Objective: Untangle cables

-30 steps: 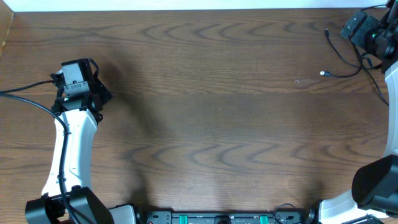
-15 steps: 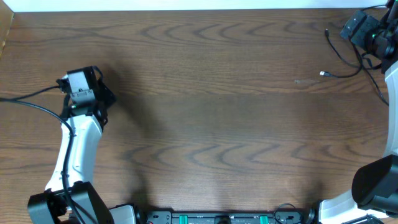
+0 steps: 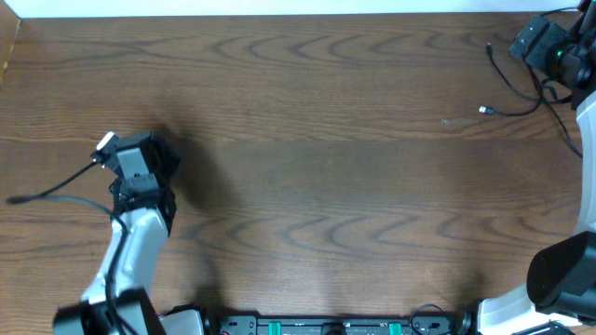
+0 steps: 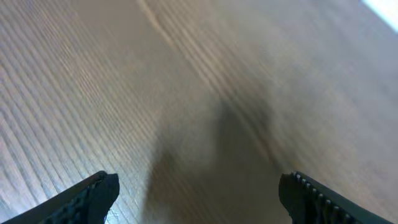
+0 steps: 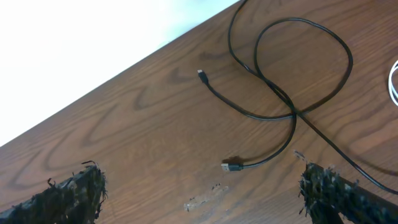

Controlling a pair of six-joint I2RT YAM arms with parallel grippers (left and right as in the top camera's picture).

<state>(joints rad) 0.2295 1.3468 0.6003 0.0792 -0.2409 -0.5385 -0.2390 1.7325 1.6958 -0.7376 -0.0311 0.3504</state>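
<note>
Left gripper (image 4: 199, 199) and right gripper (image 5: 202, 199): both spread wide, empty.
The black cable (image 5: 293, 114) lies looped at the wooden table (image 3: 326, 186)'s far right corner beneath the right gripper, a white cable (image 5: 393, 87) just beside it; the left gripper hangs over bare wood.

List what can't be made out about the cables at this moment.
- White cable: right wrist view, only an arc shows, cut by the right edge; overhead, not findable.
- Black cable: its far run leaves the right wrist frame; overhead, the right arm covers it, so any knot is unseen.
- Left wrist view: motion-blurred table only, no cable in frame.
</note>
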